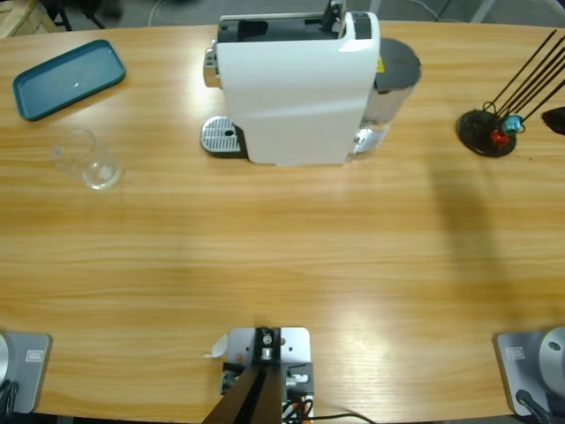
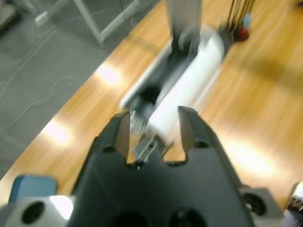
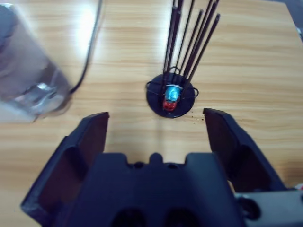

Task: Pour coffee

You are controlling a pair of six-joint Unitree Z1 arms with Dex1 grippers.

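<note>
Glass (image 1: 86,159) by tray, far from both claws | left claw (image 2: 154,130) (parted) | right claw (image 3: 156,127) spread wide

My left gripper (image 2: 152,127) hangs above the table with its jaws apart and nothing between them, pointing down toward the white coffee machine (image 2: 184,94). My right gripper (image 3: 156,125) is spread wide and empty, aimed past the machine's far end. The tip of my right gripper shows at the right edge of the high view.
</note>
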